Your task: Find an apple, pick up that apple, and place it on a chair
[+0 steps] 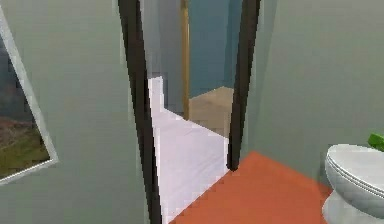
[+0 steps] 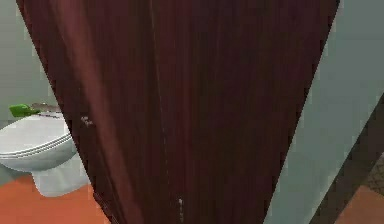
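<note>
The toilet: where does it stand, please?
The toilet stands at the forward view's right, right of the doorway, and at the arm side view's left by the dark door.

One white toilet (image 1: 355, 178), one small green thing (image 2: 19, 110), one dark red-brown door (image 2: 200, 100), one dark-framed doorway (image 1: 140, 110) and one framed wall picture (image 1: 15, 120).
</note>
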